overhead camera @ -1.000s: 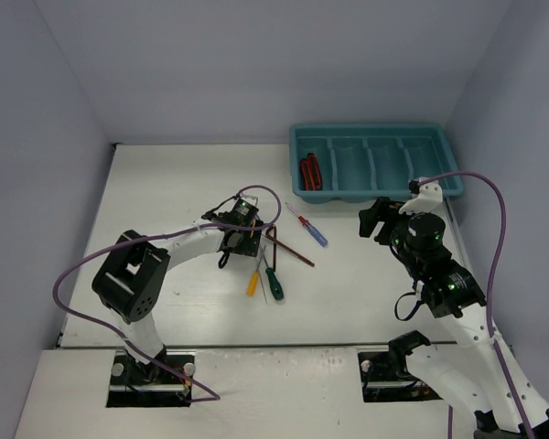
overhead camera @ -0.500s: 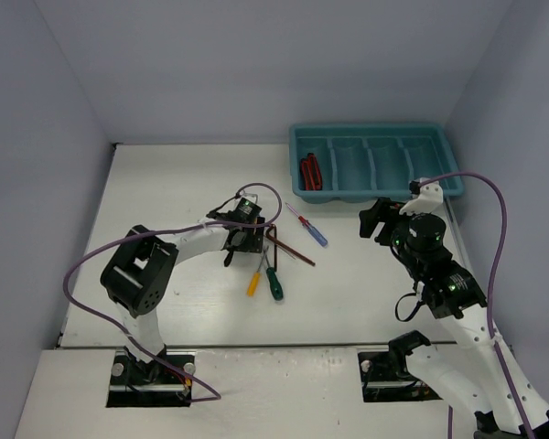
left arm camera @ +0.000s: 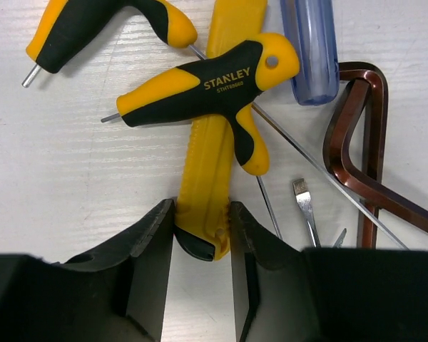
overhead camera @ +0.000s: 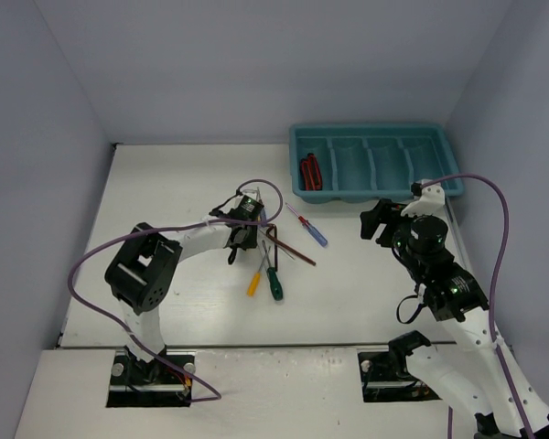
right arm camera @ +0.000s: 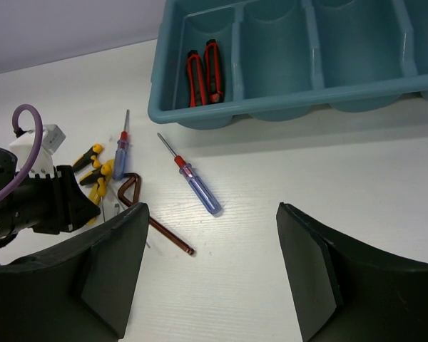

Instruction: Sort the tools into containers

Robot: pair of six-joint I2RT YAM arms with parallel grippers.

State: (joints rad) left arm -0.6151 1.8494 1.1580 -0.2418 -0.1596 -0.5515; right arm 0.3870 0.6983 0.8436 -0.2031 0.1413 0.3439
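My left gripper [overhead camera: 235,247] is down on the tool pile. In the left wrist view its jaws [left arm camera: 202,214] press both sides of a long yellow handle [left arm camera: 217,157] with a black end. Two yellow-black T-handles [left arm camera: 207,85] lie across it, beside a blue handle [left arm camera: 310,43] and a brown hex key [left arm camera: 364,142]. A yellow screwdriver [overhead camera: 252,283] and a green one [overhead camera: 274,283] lie nearer. A blue screwdriver with a red collar [overhead camera: 313,229] lies apart. Red utility knives [overhead camera: 309,171] sit in the teal tray's [overhead camera: 371,135] leftmost compartment. My right gripper [overhead camera: 373,219] is open and empty.
The tray stands at the far right against the back wall; in the right wrist view its near rim [right arm camera: 271,110] shows, with the other three compartments holding nothing visible. Grey walls close the table on three sides. A purple cable loops over each arm.
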